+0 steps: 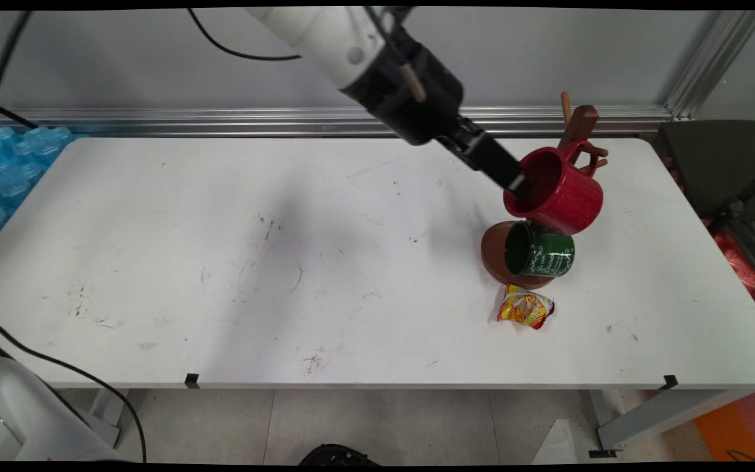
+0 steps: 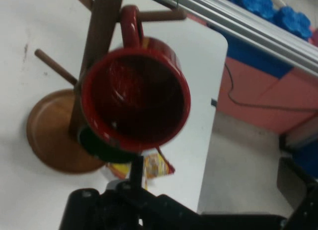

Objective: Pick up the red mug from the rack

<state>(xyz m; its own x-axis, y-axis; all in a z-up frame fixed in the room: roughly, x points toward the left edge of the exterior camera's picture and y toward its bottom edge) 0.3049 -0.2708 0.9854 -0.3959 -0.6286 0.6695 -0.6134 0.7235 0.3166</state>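
Main view: glossy red mug [image 1: 558, 190], handle over wooden peg.

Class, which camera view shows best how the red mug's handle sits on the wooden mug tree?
The hand view: the red mug hangs by its handle over a peg of the mug tree, seen close. The main view shows the red mug side-on, its handle small against the mug tree.
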